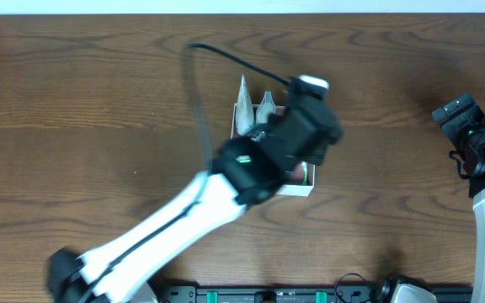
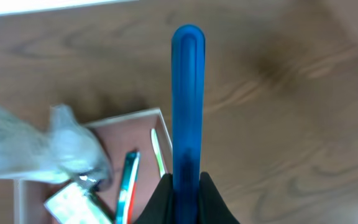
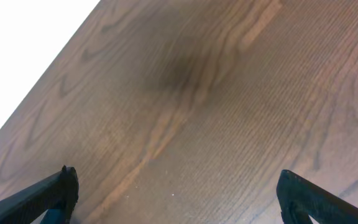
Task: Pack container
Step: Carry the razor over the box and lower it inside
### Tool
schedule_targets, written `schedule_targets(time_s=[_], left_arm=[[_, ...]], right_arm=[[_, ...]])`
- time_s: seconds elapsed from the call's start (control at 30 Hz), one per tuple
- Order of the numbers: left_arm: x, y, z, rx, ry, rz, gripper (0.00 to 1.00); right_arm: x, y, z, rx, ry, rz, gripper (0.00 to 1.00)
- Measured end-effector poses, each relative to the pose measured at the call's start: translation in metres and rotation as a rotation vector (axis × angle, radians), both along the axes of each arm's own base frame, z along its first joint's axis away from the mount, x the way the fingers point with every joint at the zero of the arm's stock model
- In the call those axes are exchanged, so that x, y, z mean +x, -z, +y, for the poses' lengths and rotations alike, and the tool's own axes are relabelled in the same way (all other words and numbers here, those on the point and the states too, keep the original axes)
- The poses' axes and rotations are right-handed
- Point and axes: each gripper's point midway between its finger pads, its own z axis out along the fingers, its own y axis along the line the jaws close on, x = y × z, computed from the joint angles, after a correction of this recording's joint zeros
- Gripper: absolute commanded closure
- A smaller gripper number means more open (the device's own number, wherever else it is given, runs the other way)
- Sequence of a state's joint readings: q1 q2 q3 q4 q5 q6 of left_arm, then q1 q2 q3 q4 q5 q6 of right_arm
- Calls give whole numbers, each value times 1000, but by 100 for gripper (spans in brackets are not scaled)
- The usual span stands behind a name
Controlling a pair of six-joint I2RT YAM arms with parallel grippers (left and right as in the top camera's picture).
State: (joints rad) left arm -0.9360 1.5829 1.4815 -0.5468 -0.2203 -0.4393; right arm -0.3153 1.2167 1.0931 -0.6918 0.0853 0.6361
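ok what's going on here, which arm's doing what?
The left gripper is shut on a blue stick and holds it above the box, by one wall. The stick is not in yet. The box already holds a clear bag, a tube and some smaller bits. The right gripper is open and empty over the table, off to the side.

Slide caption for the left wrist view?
Left gripper clamps a blue stick by the container wall, items already inside.
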Motion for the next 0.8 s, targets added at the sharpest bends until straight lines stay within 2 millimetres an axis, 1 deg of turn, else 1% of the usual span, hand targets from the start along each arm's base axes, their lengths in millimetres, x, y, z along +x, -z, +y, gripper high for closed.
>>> schedule_targets(time_s=[0.07, 0.1, 0.17, 0.3, 0.4, 0.67, 0.7, 0.8], left_arm=[[5, 27, -9, 45, -21, 21, 94], [9, 42, -11, 73, -38, 39, 94], [14, 64, -12, 115, -60, 62, 94], [22, 101, -10, 180, -93, 102, 94], [24, 115, -10, 209, -101, 116, 94], [26, 132, -8, 232, -122, 139, 94], [26, 136, -8, 239, -124, 145, 95], [25, 147, -8, 259, -124, 159, 94]], right_arm=[[0, 0, 0, 0, 0, 0, 1], [0, 0, 0, 0, 0, 0, 1], [0, 0, 0, 0, 0, 0, 1], [0, 0, 0, 0, 0, 0, 1], [0, 0, 0, 0, 0, 0, 1], [0, 0, 0, 0, 0, 0, 1], [0, 0, 0, 0, 0, 0, 1], [0, 0, 0, 0, 0, 0, 1]])
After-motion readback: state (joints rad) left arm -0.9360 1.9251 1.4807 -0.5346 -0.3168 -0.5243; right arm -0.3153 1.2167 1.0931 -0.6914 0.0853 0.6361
